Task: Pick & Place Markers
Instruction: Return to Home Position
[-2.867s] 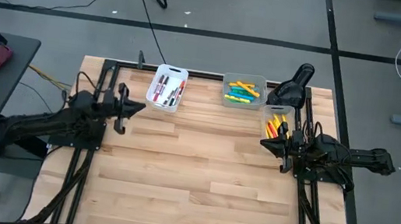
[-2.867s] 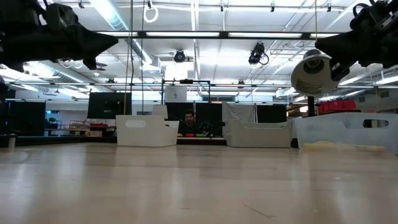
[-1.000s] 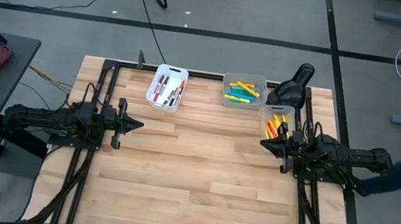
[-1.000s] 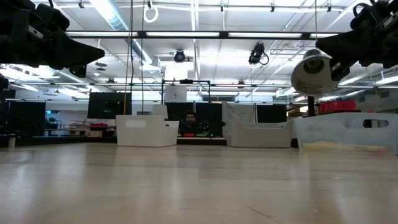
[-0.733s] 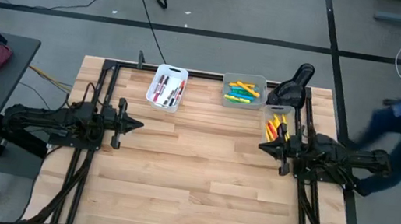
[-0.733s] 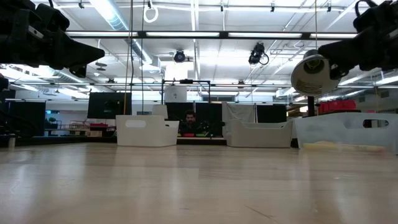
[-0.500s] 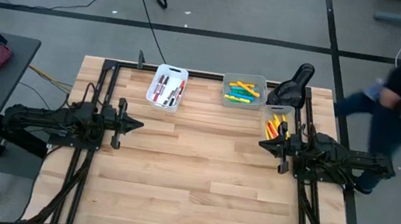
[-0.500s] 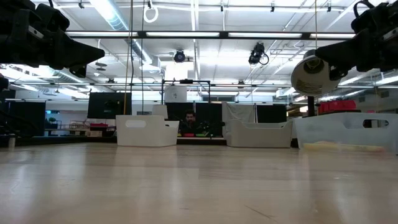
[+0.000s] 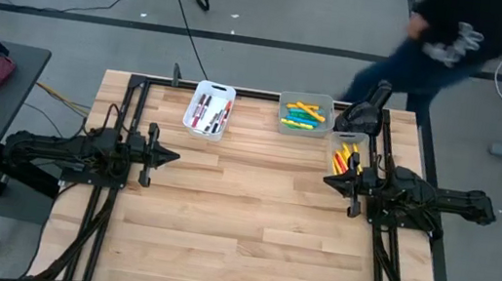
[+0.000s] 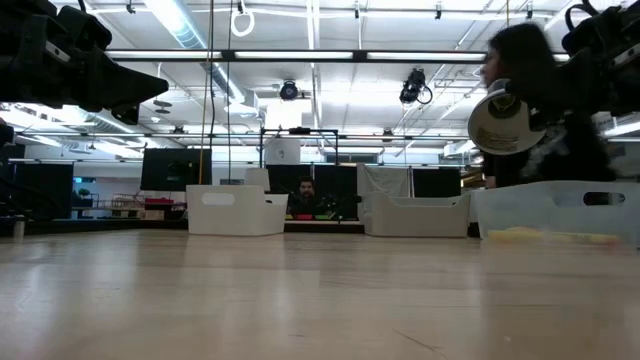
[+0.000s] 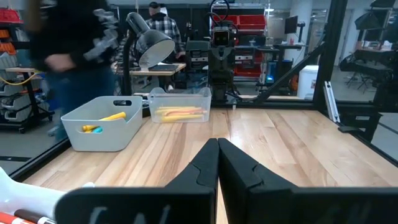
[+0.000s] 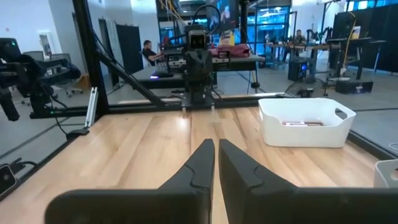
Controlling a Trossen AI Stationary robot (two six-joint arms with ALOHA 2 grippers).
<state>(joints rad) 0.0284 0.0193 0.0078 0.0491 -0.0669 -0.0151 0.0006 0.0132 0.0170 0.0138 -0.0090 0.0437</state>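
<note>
Left gripper (image 9: 173, 157) and right gripper (image 9: 328, 180) are hovering either side, fingers (image 11: 202, 171) pinched together, empty; markers (image 9: 304, 115) are lying in the white bin (image 9: 214, 85), gray bin (image 9: 308, 96) and clear bin (image 9: 342, 136). A person (image 9: 464, 23) is passing close, possibly risking a knock to the desk lamp (image 9: 365, 112).

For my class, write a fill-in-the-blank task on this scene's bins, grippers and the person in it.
1. The green markers lie in the ___ bin.
2. The white bin stands nearer the ___ arm.
3. The left gripper and right gripper both have their fingers ___.
4. A person is beyond the far edge of the table, on the ___ arm's side.
Missing words: gray; left; shut; right.
</note>
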